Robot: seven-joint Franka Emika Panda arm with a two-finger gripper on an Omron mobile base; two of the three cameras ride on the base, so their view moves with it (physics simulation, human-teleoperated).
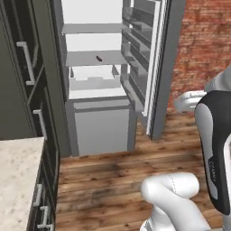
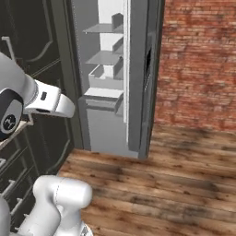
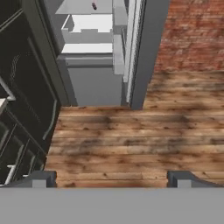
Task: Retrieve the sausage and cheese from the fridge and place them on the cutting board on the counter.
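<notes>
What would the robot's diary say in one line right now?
phase: approaching fridge | door: open | sausage: on glass shelf | gripper: open, empty, over wood floor

White, dark-jointed Panda arm (image 1: 173, 198) rising from the lower right of the left base view, rounded elbow low, upper link with black side panel climbing the right edge. Same arm at lower left of the right base view, a white forearm segment reaching rightward at mid height. Two-finger end effector (image 3: 111, 178) seen along its own axis in the hand view, small dark fingertips (image 3: 41, 178) spread wide apart, nothing between them, nothing touched, pointing forward and downward.
</notes>
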